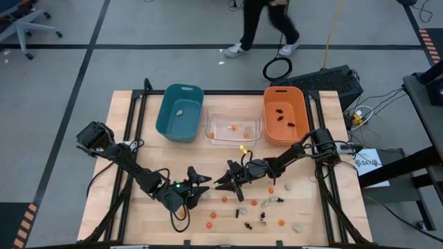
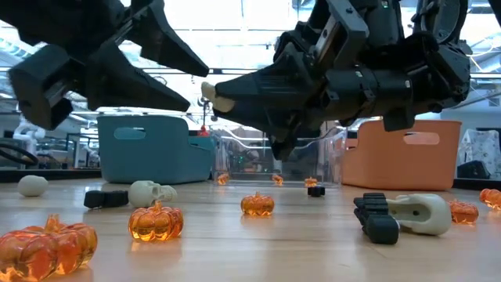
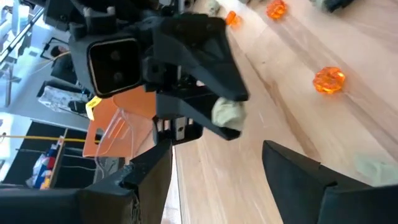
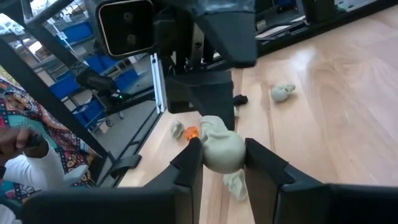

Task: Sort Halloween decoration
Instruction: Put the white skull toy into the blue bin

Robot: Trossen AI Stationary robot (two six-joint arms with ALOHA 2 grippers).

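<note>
person [image 1: 266, 24] cropped at top edge, trinkets [image 1: 280, 116] in orange bin [image 1: 302, 131] indistinct

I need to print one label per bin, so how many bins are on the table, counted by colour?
Teal bin: 1
Clear bin: 1
Orange bin: 1
Total: 3 bins, side by side along the far edge of the table.

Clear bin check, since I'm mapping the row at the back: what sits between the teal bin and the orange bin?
In the high view, the clear bin sits between the teal bin and the orange bin, holding a few small orange trinkets.
</note>
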